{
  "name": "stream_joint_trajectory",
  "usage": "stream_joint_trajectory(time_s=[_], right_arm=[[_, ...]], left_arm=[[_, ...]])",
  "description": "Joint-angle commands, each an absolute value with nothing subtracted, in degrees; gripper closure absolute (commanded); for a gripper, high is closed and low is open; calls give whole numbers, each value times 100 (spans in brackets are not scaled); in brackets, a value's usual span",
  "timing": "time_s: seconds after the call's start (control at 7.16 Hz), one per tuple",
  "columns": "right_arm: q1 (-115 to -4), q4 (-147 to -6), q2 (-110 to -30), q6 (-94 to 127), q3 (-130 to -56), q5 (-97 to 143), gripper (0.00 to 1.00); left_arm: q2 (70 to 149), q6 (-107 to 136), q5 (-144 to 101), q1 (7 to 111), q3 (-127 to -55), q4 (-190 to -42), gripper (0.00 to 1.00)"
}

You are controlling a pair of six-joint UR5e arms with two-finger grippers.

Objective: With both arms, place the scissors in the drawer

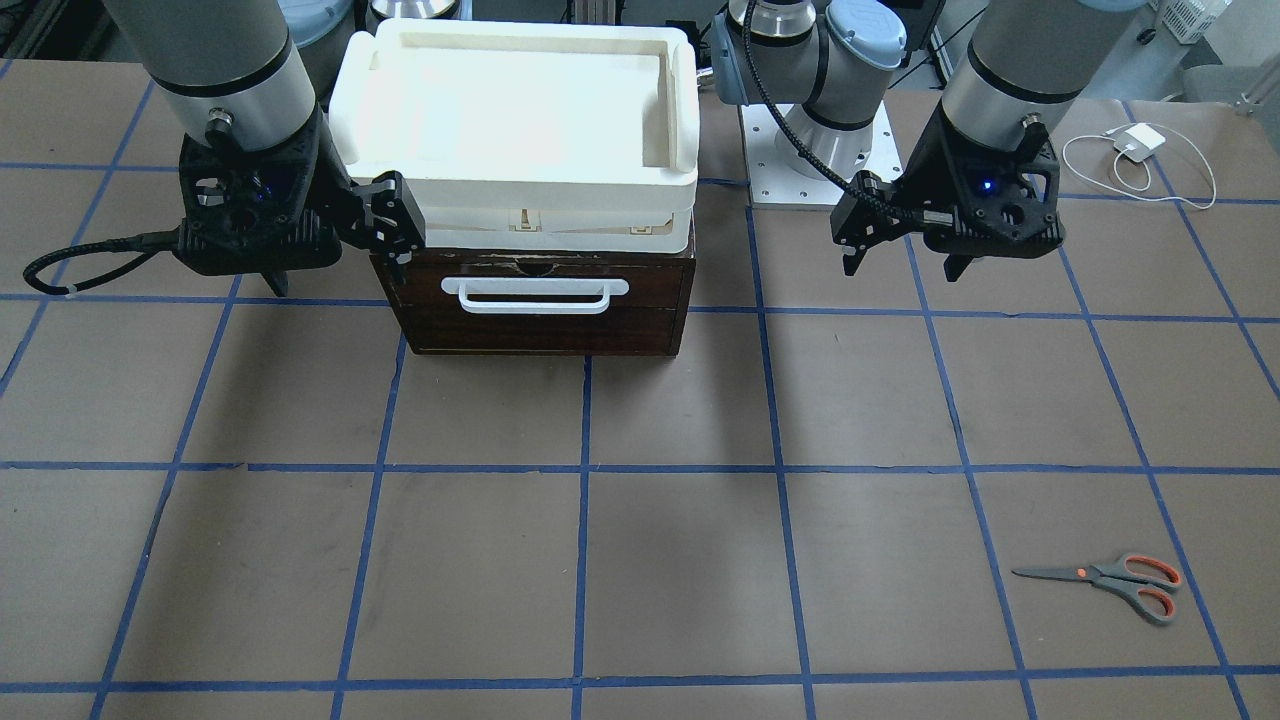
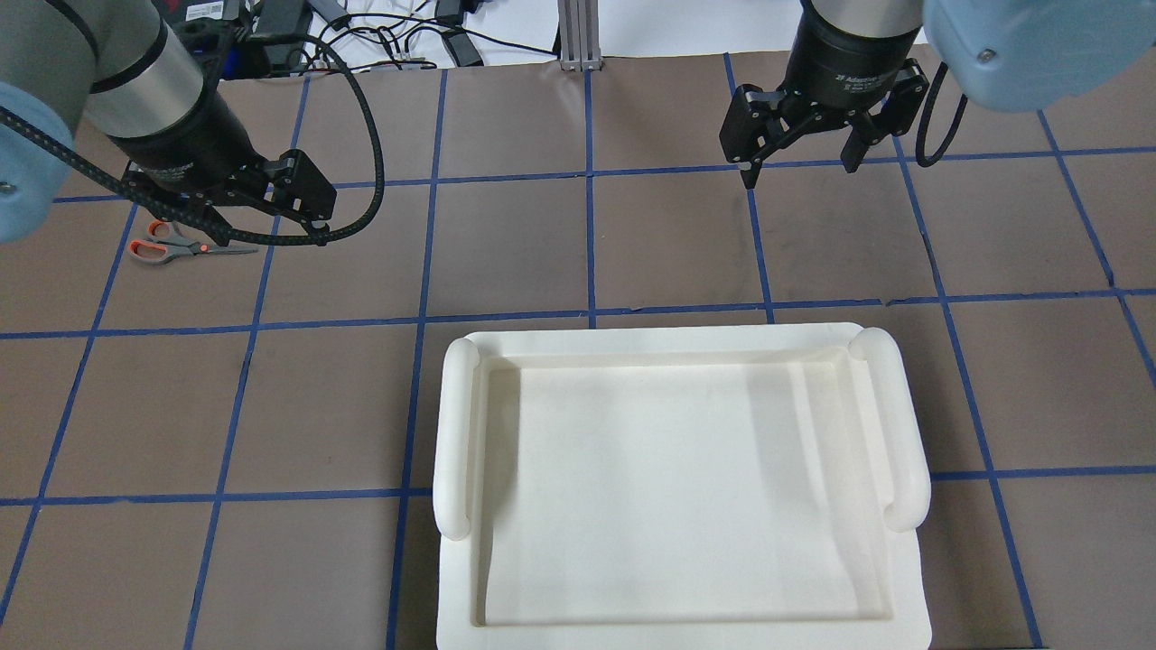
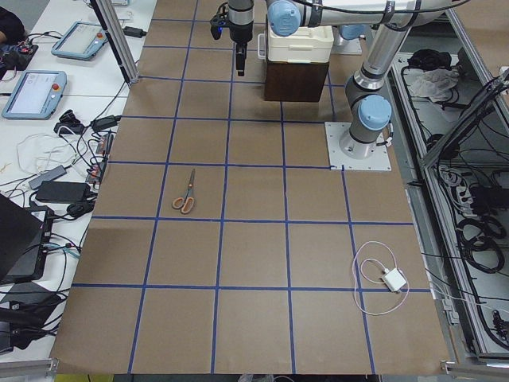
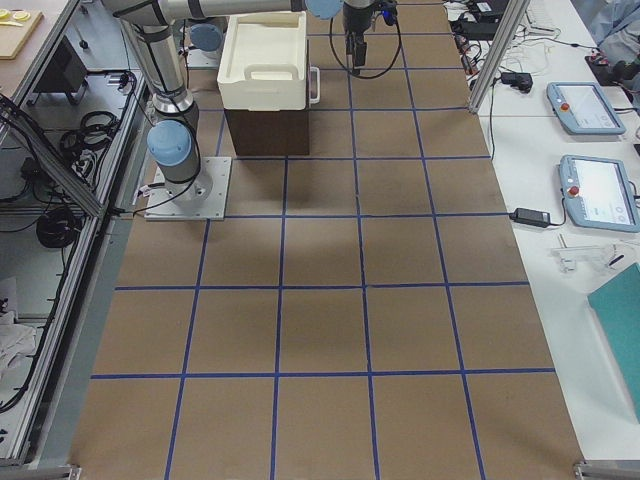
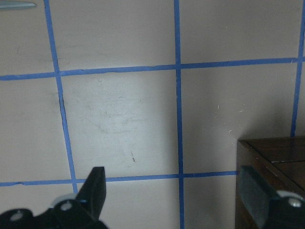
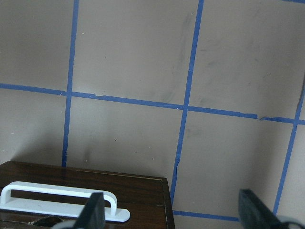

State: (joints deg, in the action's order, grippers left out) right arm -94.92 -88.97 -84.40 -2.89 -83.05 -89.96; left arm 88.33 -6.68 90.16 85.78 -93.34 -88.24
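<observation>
The scissors [image 1: 1105, 580] lie flat on the bench [image 1: 680, 560], well apart from the closed drawer [image 1: 535, 300], and with the left tool [image 1: 903, 262] and right tool [image 2: 799, 161] both hanging released, you have, I judge, every step left.

Watching from the side, I see the grey-and-silver left arm [image 1: 1005, 70] with light-blue joint caps come down from above. The black two-finger left pincer [image 1: 903, 270] at its end points downward, fingers spread wide and empty. The matching grey-and-silver right arm [image 1: 215, 60] stands much the same. Its black right pincer [image 1: 340, 278] is also gaping, holds nothing, and has its fingertips [image 2: 746, 167] aimed down. A black braided cable [image 1: 90, 262] loops out sideways from the right wrist. The two pincers hang at about the same height, well apart from each other.
</observation>
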Motion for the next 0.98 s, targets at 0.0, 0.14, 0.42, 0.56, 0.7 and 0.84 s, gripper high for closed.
stream_joint_trajectory(time_s=[0.0, 0.14, 0.42, 0.56, 0.7, 0.84], right_arm=[[-9492, -8912, -8420, -316, -8306, -8983, 0], [-9492, -8921, -8368, -255, -8306, -8991, 0], [-9501, -8938, -8324, -316, -8314, -9000, 0], [-9544, -9173, -8184, -377, -8314, -8913, 0], [-9667, -9341, -8104, -508, -8314, -8834, 0], [-9825, -9508, -7964, -997, -8314, -8842, 0]], left_arm=[[8833, -668, 9035, 8578, -9334, -8824, 0], [8850, -668, 9035, 8578, -9334, -8807, 0], [8868, -668, 9044, 8578, -9343, -8763, 0], [8877, -668, 9018, 8561, -9308, -8780, 0], [8929, -668, 9035, 8543, -9308, -8789, 0], [8947, -729, 9061, 8526, -9308, -8754, 0]])
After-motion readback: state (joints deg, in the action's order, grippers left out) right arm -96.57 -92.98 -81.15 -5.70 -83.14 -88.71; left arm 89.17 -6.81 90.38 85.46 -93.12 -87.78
